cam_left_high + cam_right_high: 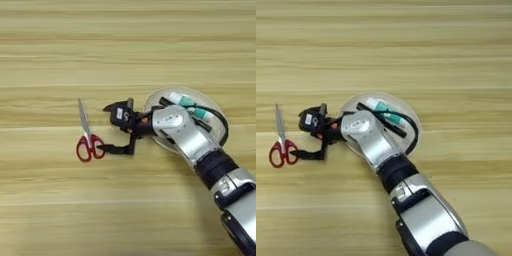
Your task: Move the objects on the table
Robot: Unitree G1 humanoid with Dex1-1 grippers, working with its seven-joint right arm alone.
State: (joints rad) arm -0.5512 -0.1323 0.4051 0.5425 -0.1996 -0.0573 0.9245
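One scissors (86, 136) blades pointing far, handles near, hand (106, 129) spread open beside handles.

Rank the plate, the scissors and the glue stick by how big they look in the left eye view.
1. Plate, largest, though the arm covers part of it.
2. Scissors, long but thin.
3. Glue stick, smallest, lying on the plate, partly hidden.
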